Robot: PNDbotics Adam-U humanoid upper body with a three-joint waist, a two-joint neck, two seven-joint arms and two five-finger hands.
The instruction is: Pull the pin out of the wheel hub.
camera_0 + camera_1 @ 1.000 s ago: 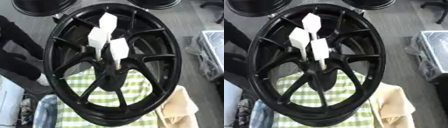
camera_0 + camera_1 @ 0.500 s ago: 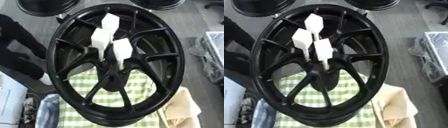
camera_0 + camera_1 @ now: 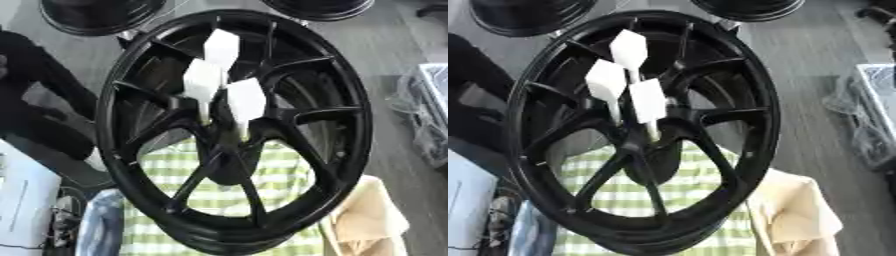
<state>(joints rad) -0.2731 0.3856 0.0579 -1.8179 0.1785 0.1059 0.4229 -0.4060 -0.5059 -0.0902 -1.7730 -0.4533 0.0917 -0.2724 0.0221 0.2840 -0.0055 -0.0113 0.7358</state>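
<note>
Nothing has shifted: three white-flagged pins (image 3: 246,100) stand in the wheel hub (image 3: 229,131); neither hand shows.

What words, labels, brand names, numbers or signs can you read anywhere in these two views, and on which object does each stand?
None can be read.
Black spoked wheel: no visible lettering.
Three white flat-headed pins standing at its hub: blank.
Green and white checked cloth: pattern only.
White sheet at the lower left: faint marks, too blurred to read.
</note>
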